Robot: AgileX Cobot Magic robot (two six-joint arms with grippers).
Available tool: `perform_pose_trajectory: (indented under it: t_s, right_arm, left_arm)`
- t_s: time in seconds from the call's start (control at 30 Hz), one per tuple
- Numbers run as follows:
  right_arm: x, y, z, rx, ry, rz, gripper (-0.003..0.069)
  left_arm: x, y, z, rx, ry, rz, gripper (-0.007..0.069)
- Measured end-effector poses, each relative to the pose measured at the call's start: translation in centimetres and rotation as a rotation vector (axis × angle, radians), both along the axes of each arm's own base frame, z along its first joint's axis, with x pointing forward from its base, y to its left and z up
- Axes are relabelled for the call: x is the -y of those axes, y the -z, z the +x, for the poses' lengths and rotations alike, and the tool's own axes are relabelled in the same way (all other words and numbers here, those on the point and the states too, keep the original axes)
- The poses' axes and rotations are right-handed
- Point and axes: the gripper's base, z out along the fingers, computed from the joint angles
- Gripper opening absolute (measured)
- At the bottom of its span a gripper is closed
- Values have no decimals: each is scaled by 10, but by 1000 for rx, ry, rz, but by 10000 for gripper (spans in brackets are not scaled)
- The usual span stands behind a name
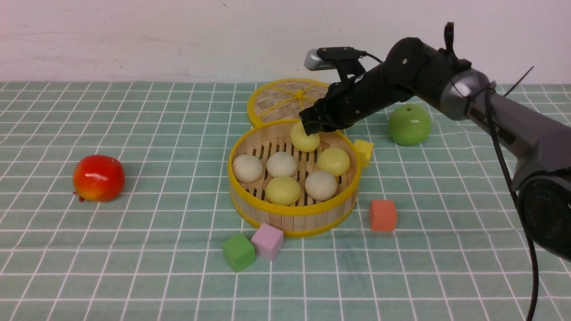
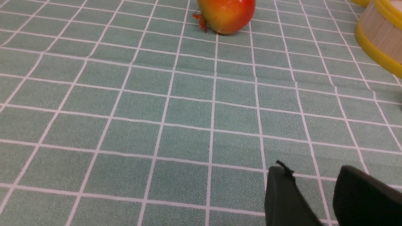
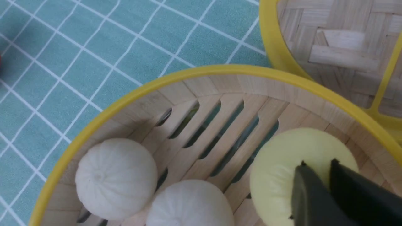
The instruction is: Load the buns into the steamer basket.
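The steamer basket (image 1: 294,209) stands mid-table with six buns on its slatted floor: three off-white (image 1: 247,168) (image 1: 281,164) (image 1: 320,185) and three pale yellow (image 1: 333,161) (image 1: 283,190). My right gripper (image 1: 312,127) is nearly closed, with its fingertips on the pale yellow bun (image 1: 304,138) inside the basket's far side. In the right wrist view the fingers (image 3: 301,188) touch the top of this bun (image 3: 276,169) above the slats, near the basket rim (image 3: 157,84). My left gripper (image 2: 314,172) is open and empty, low over the cloth, left of the basket (image 2: 377,37).
The flat woven lid (image 1: 285,100) lies behind the basket. A red pomegranate (image 1: 98,177) sits at the left and a green apple (image 1: 409,125) at the back right. Yellow (image 1: 364,151), orange (image 1: 382,215), pink (image 1: 267,240) and green (image 1: 238,252) cubes lie round the basket.
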Motion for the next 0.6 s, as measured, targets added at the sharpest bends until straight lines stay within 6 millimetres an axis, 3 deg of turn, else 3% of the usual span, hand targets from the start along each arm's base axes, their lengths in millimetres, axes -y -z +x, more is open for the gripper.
perform_pose_trajectory:
  t_s: [0.07, 0.2, 0.3, 0.37, 0.43, 0.47, 0.5, 0.57, 0.6]
  right_arm:
    - [0, 0, 0, -2, -1, 0, 158]
    - [2, -1, -4, -38, -18, -4, 358]
    - [10, -11, -8, -72, -35, -17, 448]
    - [15, -19, -11, -78, -38, -23, 470]
    - [33, -57, -22, -74, -19, -39, 496]
    - [35, -57, -22, -79, -17, -42, 496]
    - [49, -95, -36, -48, 14, -59, 493]
    - [62, -132, -54, -13, 48, -91, 470]
    - [63, -137, -56, -4, 54, -95, 467]
  left_arm:
    - [0, 0, 0, 0, 0, 0, 238]
    - [0, 0, 0, 0, 0, 0, 238]
    - [0, 0, 0, 0, 0, 0, 238]
    - [0, 0, 0, 0, 0, 0, 238]
    - [0, 0, 0, 0, 0, 0, 238]
    - [0, 0, 0, 0, 0, 0, 238]
    - [0, 0, 0, 0, 0, 0, 238]
    - [0, 0, 0, 0, 0, 0, 238]
    - [0, 0, 0, 0, 0, 0, 238]
